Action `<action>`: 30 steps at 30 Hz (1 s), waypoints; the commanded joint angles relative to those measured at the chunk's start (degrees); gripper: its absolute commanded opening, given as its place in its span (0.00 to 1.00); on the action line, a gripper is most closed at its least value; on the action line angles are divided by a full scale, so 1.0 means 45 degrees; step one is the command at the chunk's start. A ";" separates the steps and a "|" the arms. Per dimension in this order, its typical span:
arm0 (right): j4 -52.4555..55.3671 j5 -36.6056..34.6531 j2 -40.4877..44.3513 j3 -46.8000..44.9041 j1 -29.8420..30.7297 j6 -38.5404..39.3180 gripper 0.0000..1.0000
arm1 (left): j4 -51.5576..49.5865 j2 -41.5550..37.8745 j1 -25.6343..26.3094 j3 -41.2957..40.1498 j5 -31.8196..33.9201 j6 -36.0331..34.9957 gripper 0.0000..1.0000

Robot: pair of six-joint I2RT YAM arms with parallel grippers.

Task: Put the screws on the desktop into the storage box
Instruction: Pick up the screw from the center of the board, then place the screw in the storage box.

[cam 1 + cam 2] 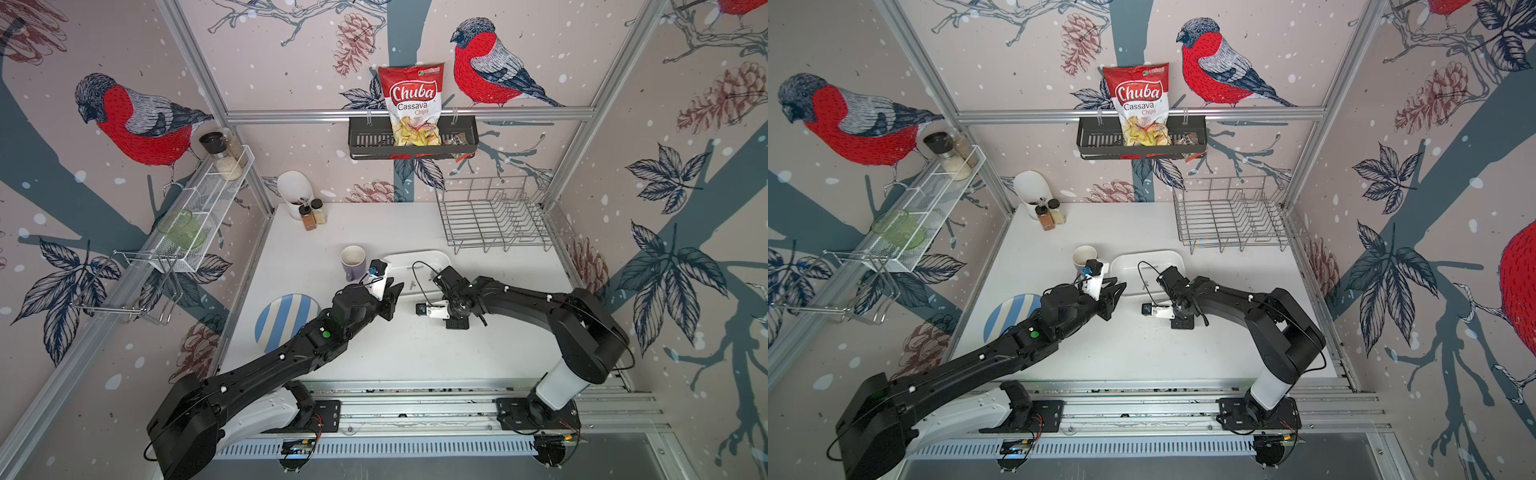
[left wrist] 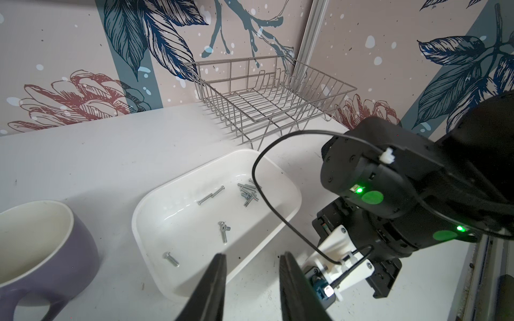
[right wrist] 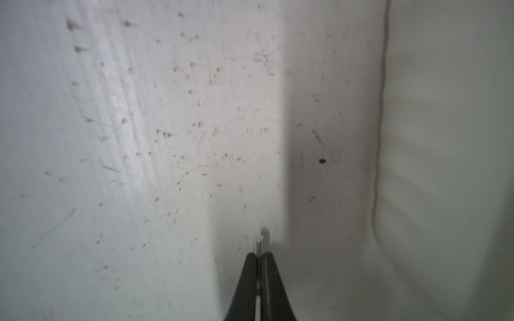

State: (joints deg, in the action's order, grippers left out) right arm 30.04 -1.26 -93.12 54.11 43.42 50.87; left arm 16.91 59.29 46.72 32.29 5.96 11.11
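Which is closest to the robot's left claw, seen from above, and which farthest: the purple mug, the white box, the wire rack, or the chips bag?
1. The storage box, right at the tips of the left gripper.
2. The purple mug, just to its left.
3. The wire dish rack, back right corner.
4. The chips bag, up on the back wall.

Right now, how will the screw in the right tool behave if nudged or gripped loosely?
The screw is thin metal, so probably stiff and light. Its round shaft would likely roll if nudged on the smooth desktop. The right tool pinches only that narrow shaft, so it may slip or pivot.
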 commanded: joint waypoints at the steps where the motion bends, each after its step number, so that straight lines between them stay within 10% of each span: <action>1: -0.0034 0.0717 0.0686 0.0129 -0.0020 -0.0502 0.00 | 0.0430 -0.0057 0.0009 -0.0011 -0.0094 -0.0023 0.36; 14: -0.1445 0.1378 0.1230 0.2153 -0.0406 -0.4075 0.00 | 0.0657 -0.0455 0.0009 -0.0282 0.0351 0.0113 0.36; 30: -0.2641 -0.2787 -0.2241 0.4000 -0.0662 -0.7697 0.00 | 0.0662 -0.0461 0.0009 -0.0306 0.0493 0.0119 0.37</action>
State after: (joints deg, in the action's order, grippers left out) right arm 18.94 -9.52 -101.93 71.33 40.38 19.18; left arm 17.67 57.19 46.72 30.94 7.68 11.62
